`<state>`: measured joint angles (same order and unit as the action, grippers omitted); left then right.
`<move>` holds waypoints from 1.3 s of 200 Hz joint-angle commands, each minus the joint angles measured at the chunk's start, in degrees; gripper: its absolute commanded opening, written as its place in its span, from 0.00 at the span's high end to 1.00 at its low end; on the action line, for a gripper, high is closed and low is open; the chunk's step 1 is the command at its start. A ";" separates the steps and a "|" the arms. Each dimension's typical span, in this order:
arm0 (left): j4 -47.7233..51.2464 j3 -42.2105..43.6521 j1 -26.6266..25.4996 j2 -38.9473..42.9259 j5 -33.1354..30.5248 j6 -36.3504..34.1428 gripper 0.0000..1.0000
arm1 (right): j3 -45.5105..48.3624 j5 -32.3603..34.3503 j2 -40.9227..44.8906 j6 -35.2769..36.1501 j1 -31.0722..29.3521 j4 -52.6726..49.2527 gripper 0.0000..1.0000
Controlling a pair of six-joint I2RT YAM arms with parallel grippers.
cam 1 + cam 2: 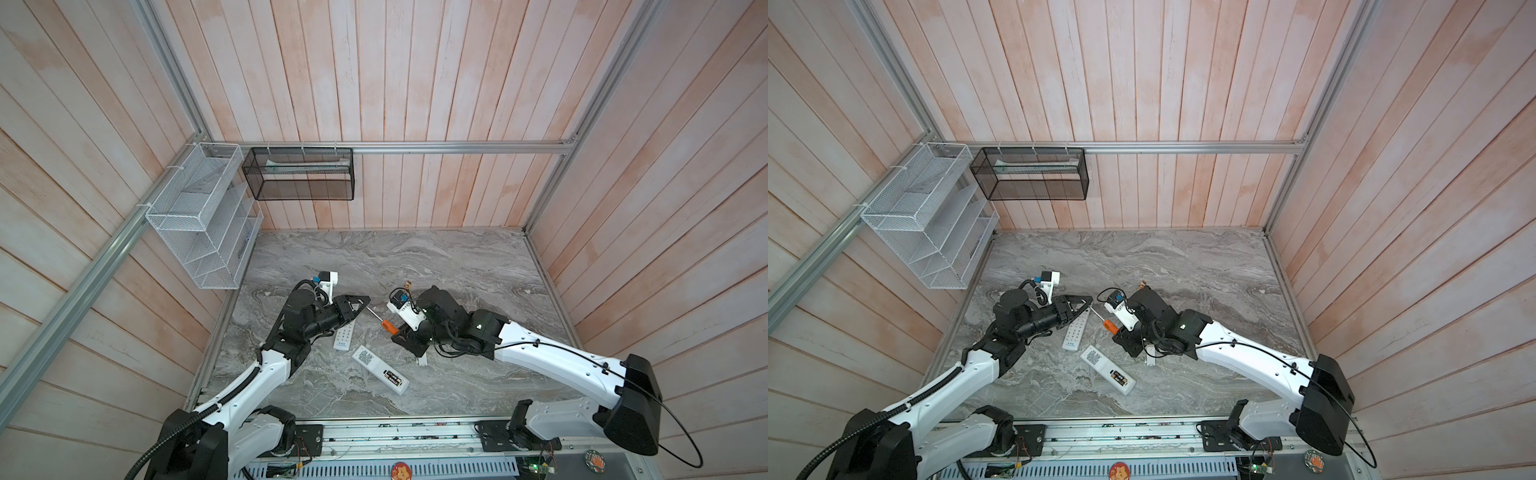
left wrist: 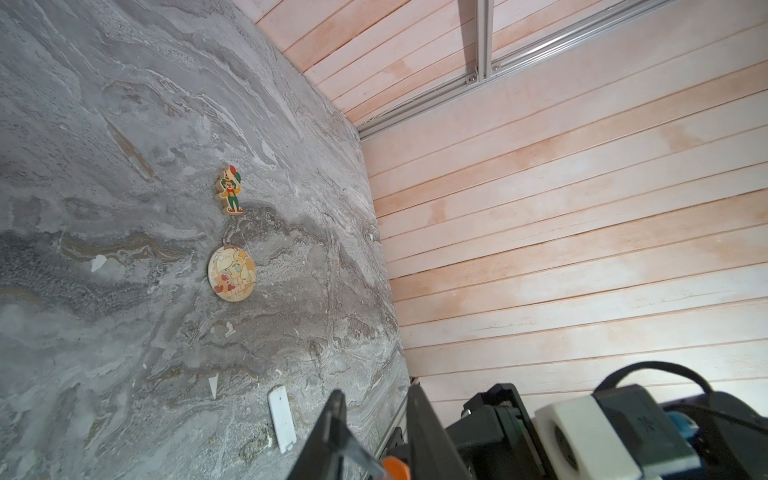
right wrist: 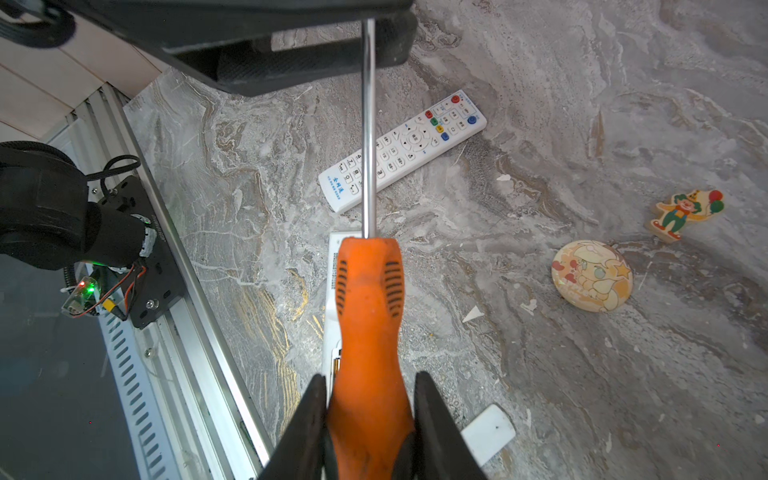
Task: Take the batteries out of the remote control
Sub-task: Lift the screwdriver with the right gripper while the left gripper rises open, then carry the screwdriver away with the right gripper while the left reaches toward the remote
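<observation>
Right now my right tool (image 3: 370, 380) is clamped on the orange handle of the screwdriver (image 3: 368, 299), one finger on each side of it. The steel shaft runs straight out ahead of that tool, and its tip reaches my left tool (image 1: 360, 302). The left tool's jaws stand narrow about the tip; I cannot tell whether they actually pinch the shaft. The batteries (image 1: 393, 377) sit in the open bay of the back-up remote (image 1: 380, 369). That remote lies on the surface (image 1: 457, 270) below the handle the right tool holds, apart from both tools. A button-up remote (image 3: 401, 151) lies under the shaft, its far end beneath the left tool. A white cover plate (image 3: 488, 432) rests on the surface just beside the right tool.
</observation>
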<state>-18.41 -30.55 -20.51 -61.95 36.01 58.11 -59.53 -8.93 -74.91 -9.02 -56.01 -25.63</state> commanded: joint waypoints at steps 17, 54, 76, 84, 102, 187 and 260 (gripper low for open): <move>-1.90 -0.85 0.21 -0.70 -0.06 -0.55 0.93 | -1.47 -0.77 0.98 -0.64 -0.24 1.14 0.93; -2.58 -1.01 0.26 -1.32 -0.71 0.24 1.00 | -0.41 0.03 1.06 -1.39 -0.24 3.09 0.91; -3.09 -1.24 0.30 -1.59 -1.51 1.35 1.00 | 1.14 1.62 2.38 -2.65 -0.18 6.12 0.83; -2.72 -1.36 0.30 -1.59 -1.99 1.68 1.00 | 1.65 2.15 3.32 -3.62 0.23 7.08 0.74; -2.36 -1.14 0.38 -0.93 -4.39 3.84 1.00 | 3.87 -0.53 6.56 -8.76 4.76 10.34 0.36; -19.18 1.76 0.65 -1.36 -7.97 19.41 1.00 | 25.77 -29.29 14.62 -41.95 18.67 50.07 0.02; -18.69 2.04 0.39 -0.18 -8.67 20.34 1.00 | 22.19 -34.23 5.90 -44.75 15.93 58.50 0.21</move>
<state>-34.35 -28.95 -20.14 -63.26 28.16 77.36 -34.52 -40.64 -67.57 -52.47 -39.09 27.64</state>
